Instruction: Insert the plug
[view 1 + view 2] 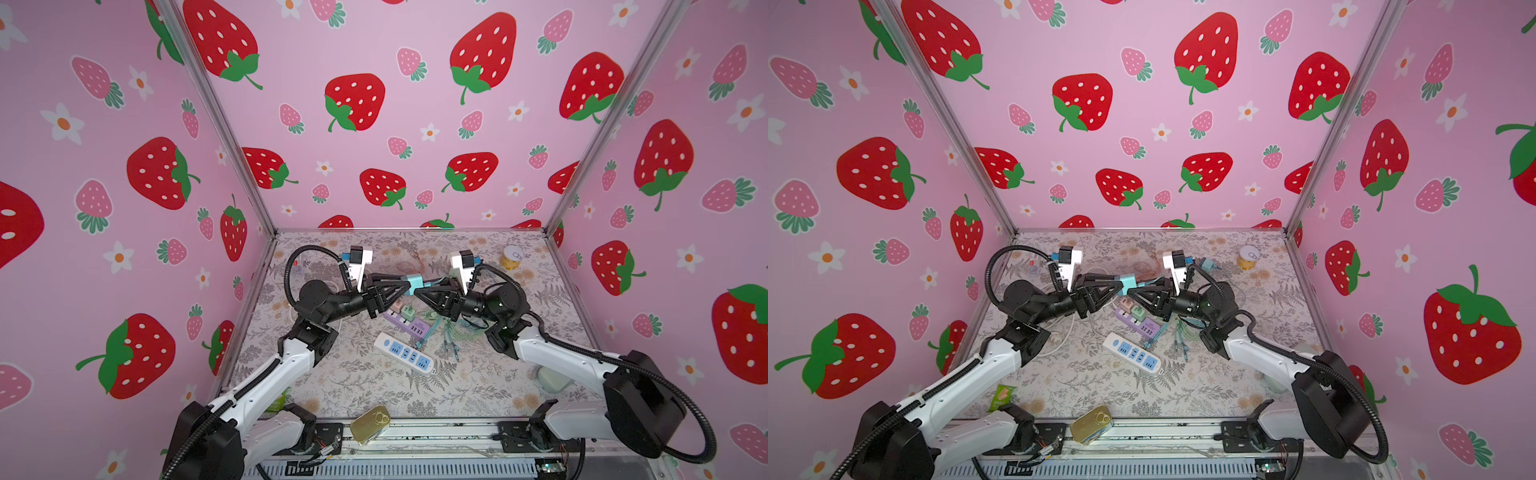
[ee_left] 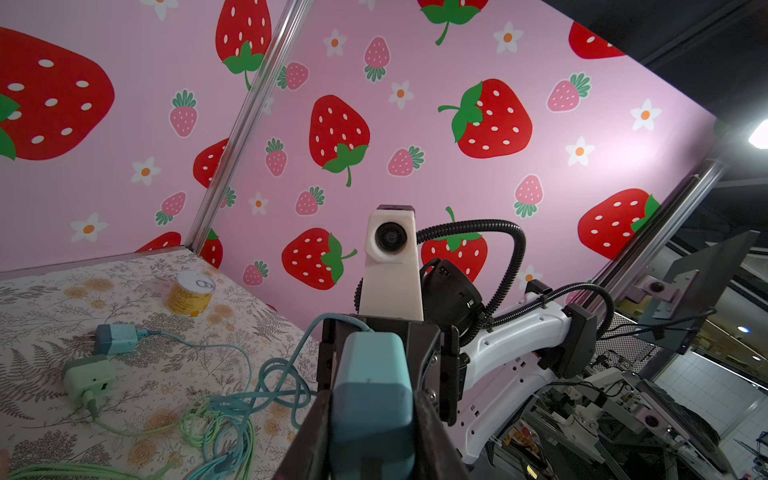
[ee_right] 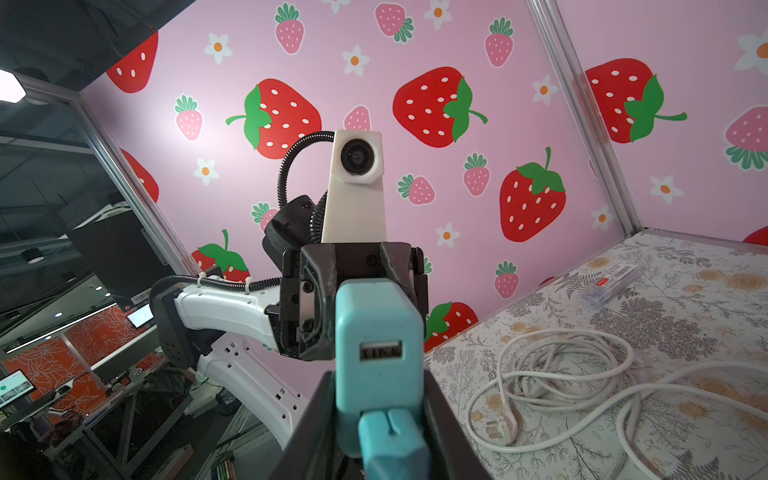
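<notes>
Pinches teal charger [image 1: 414,284] aloft in left gripper [image 1: 406,286]. Clamps blue plug [image 3: 392,440] in right gripper [image 1: 423,287], tip at charger's face beside its empty port [image 3: 381,351]. Risks jamming, or twisting charger loose from grip, if pushed in tilted.

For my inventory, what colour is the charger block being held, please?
Teal charger block; right wrist view shows it best.

Teal plug [image 3: 392,444], tail end beyond the frame edge
</notes>
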Controlling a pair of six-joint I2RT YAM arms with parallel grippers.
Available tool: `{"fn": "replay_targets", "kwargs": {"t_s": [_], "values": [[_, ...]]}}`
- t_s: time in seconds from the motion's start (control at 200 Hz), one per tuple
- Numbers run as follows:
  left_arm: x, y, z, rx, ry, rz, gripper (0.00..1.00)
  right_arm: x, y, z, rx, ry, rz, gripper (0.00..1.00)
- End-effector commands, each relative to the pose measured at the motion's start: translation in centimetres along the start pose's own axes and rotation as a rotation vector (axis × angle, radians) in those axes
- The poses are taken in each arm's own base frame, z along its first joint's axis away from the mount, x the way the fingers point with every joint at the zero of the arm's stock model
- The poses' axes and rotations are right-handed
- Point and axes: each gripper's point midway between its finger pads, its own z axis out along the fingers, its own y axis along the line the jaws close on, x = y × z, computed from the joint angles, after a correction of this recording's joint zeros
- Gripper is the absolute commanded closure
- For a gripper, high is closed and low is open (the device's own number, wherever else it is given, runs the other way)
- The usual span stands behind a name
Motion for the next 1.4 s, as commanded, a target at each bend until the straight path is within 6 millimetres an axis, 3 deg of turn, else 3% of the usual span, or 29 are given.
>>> {"fn": "replay_targets", "kwargs": {"t_s": [0.0, 0.445, 0.695, 0.83, 0.895, 1.01, 1.085, 1.396], "values": [[1.2, -0.1, 0.4, 0.023, 0.059, -0.036, 1.0, -2.5, 2.2, -0.1, -0.057, -0.082, -0.102, 0.7], [1.6, 0.2, 0.6, 0.033, 0.065, -0.061, 1.0, -3.4, 3.0, -0.5, -0.082, -0.119, -0.115, 0.6], [1.8, 0.4, 0.5, 0.02, 0.07, -0.065, 1.0, -3.4, 3.4, -0.6, -0.098, -0.115, -0.121, 0.72], [1.5, 0.6, 0.5, -0.006, 0.072, -0.069, 1.0, -3.0, 2.7, -0.4, -0.066, -0.093, -0.122, 0.78], [1.4, 0.5, 0.5, -0.016, 0.075, -0.063, 0.95, -2.6, 2.0, -0.5, -0.033, -0.073, -0.122, 0.8], [1.1, 0.5, 0.3, -0.039, 0.079, -0.053, 0.65, -1.9, 1.0, -0.4, 0.035, -0.017, -0.141, 0.83], [0.8, 0.5, -0.1, -0.062, 0.07, -0.041, 0.55, -1.6, 0.4, -0.4, 0.085, 0.024, -0.163, 0.84], [0.7, 1.1, -2.7, -0.168, 0.073, -0.023, 0.46, -1.4, -1.7, -1.6, 0.291, 0.161, -0.258, 0.87]]}}
